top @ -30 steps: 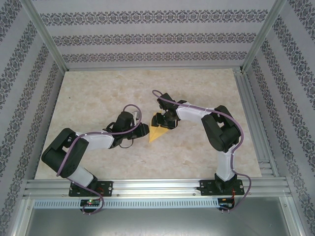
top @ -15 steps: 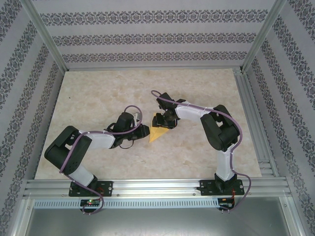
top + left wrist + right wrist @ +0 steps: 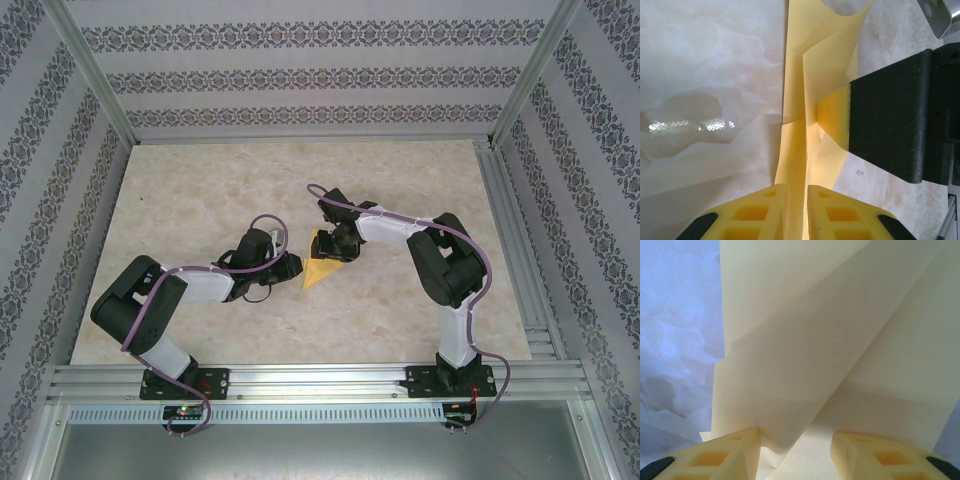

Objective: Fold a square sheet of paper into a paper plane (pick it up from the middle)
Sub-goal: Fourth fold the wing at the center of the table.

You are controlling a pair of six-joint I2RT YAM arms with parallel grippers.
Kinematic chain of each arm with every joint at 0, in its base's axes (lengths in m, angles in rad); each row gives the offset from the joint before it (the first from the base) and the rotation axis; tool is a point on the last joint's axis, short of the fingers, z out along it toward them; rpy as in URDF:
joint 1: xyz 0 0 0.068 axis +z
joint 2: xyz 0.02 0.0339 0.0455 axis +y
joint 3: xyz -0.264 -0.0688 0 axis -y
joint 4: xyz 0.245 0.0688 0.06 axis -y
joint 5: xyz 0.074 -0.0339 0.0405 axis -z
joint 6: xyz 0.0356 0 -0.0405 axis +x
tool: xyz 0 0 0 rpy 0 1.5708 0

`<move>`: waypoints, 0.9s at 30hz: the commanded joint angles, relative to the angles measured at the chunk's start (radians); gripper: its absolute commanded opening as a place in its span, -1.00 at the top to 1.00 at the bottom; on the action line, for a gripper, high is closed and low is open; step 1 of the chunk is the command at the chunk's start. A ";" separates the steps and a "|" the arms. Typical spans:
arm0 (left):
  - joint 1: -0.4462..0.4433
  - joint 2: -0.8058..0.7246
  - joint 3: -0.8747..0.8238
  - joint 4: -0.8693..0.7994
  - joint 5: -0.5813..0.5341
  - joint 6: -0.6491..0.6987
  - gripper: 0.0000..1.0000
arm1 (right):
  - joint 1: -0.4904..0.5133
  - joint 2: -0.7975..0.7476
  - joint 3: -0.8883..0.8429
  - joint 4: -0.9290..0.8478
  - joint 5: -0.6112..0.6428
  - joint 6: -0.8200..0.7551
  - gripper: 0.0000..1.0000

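Note:
The yellow sheet of paper (image 3: 322, 270) lies mid-table, folded into a pointed, layered wedge with its tip toward the near edge. My left gripper (image 3: 298, 266) comes in from the left. It is slightly open around the paper's (image 3: 810, 100) raised centre fold, which runs up between the yellow fingertips of the left gripper (image 3: 796, 187). My right gripper (image 3: 330, 245) sits over the wide far end. In the right wrist view the paper (image 3: 815, 340) stands between the spread jaws of the right gripper (image 3: 796, 432), and the left fingertip (image 3: 735, 450) touches a fold. The right gripper's black finger (image 3: 890, 120) presses against the paper.
The marbled tabletop (image 3: 200, 200) stretches around the paper on every side. Aluminium rails (image 3: 510, 250) border the table's right side and near edge. Patterned walls enclose the back and both sides.
The right jaws have drawn closer together around the paper's wide end. The left arm has shifted slightly while keeping its slightly open fingers around the fold.

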 commanded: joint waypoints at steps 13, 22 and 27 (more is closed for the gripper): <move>-0.047 0.069 0.065 0.067 0.121 0.025 0.63 | -0.001 0.161 -0.057 -0.088 0.156 -0.023 0.00; -0.047 0.108 0.073 0.005 0.077 0.036 0.71 | 0.000 0.162 -0.058 -0.090 0.159 -0.022 -0.01; -0.047 0.130 0.076 -0.003 0.069 0.034 0.72 | -0.001 0.164 -0.059 -0.091 0.164 -0.022 -0.01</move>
